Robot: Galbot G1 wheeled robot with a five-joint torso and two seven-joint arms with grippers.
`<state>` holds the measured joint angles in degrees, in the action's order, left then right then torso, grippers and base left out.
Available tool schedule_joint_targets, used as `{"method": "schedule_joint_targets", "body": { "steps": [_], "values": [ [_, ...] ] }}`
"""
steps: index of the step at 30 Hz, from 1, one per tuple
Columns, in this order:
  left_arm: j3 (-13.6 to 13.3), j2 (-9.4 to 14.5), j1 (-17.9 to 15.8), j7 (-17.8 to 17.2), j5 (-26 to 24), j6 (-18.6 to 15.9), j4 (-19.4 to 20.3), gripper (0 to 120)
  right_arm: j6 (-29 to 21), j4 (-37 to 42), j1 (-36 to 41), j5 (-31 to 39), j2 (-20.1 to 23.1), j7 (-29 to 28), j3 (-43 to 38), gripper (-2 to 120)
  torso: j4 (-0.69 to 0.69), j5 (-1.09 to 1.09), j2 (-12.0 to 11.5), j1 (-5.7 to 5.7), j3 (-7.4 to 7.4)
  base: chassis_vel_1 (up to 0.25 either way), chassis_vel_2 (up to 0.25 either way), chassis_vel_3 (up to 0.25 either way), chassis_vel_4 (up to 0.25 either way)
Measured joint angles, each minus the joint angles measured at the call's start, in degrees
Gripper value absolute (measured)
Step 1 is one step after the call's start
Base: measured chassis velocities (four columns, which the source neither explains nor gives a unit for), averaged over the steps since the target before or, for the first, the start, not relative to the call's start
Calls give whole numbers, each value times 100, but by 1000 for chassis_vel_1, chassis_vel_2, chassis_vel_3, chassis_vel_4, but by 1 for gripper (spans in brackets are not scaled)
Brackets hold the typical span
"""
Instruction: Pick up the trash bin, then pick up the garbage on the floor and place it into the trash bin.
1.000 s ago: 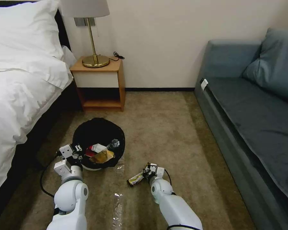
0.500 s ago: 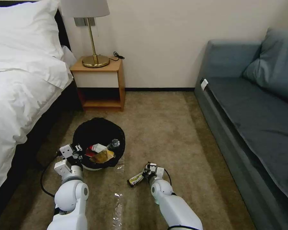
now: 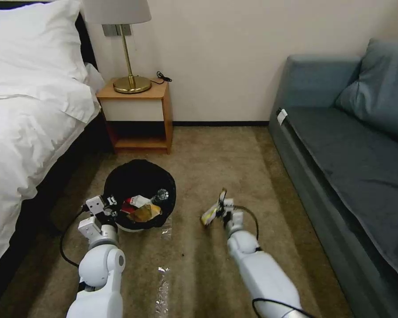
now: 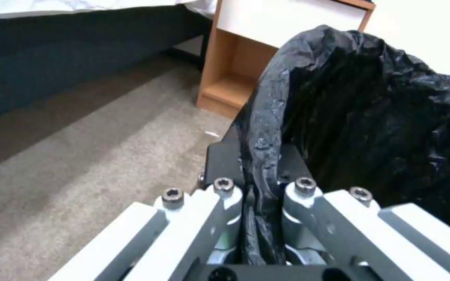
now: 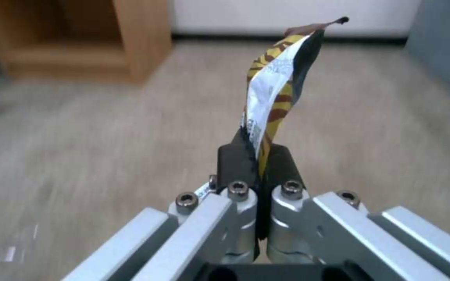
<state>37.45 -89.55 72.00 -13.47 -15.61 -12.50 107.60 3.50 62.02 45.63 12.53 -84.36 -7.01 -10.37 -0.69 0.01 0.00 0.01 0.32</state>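
The floor (image 3: 216,163) is soft brown carpet. A wooden night table (image 3: 139,115) stands on it by the wall, next to the bed (image 3: 26,132). A blue sofa (image 3: 340,145) sits on the other side. A shiny strip of tape (image 3: 162,287) lies flat on the carpet.

No readable text anywhere. Small print and a barcode-like patch on the white panel of the yellow-black wrapper (image 5: 274,89), too blurred to make out. Bare white tag (image 3: 282,116) on the sofa (image 3: 353,145) edge, without legible marks.
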Motion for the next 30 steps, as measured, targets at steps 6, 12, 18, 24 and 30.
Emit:
{"method": "schedule_joint_targets", "body": {
  "steps": [6, 12, 18, 24, 30],
  "values": [
    [-57, 25, -61, -7, -12, -19, -71, 5, 11, 777, -133, -1, 179, -106, 247, 0, 0, 0, 0, 0, 0, 0, 0, 0, 0],
    [-54, 44, -103, 20, -42, -5, -248, 5, 15, 1524, -242, -24, 193, -173, 455, 0, 0, -1, 0, 0, 0, 0, 0, 0, 0],
    [-85, 57, -165, 44, -51, 15, -355, 5, -70, 2255, -313, -9, 206, -218, 710, 0, 0, -1, 0, 0, 0, 0, 0, 0, 0],
    [-115, 23, -211, 49, -34, 37, -450, 5, -253, 2816, -161, 97, 207, -268, 1033, 0, 0, -1, 0, 0, 0, 0, 0, 0, 0],
    [-150, 17, -217, 56, -9, 42, -472, 5, -295, 2878, -35, 10, 183, -262, 1434, 0, 0, -1, 0, 0, 0, 0, 0, 0, 0]
  ]
}}
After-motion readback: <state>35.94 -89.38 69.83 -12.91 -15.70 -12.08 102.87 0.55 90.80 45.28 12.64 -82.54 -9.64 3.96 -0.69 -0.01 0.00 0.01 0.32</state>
